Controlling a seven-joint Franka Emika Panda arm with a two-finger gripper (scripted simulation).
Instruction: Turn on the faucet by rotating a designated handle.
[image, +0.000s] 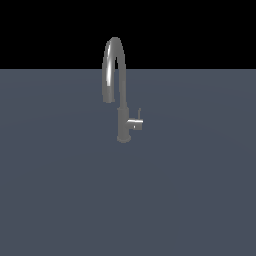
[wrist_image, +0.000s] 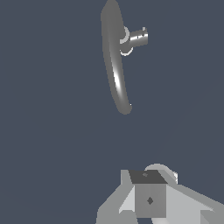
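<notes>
**Above the tap, nothing touched yet**

We are hanging over the faucet (wrist_image: 114, 61) and looking down on it, which is why the arched spout reads as one long foreshortened bar in our wrist view. The handle (wrist_image: 138, 37) juts sideways from the column, well ahead of our gripper (wrist_image: 148, 197) and clear of it; nothing is in contact. The gripper shows at the bottom edge of the wrist view, with the fingertips in sight, so we can tell that the jaws stand together.

In the exterior view the faucet stands upright on the flat grey surface (image: 60, 200), its stub and thin lever (image: 135, 122) pointing toward the exterior view's right. Our arm does not appear there at all.

We judge this a starting pose: high enough to clear the spout's arch, with the descent to the lever not yet begun.
</notes>
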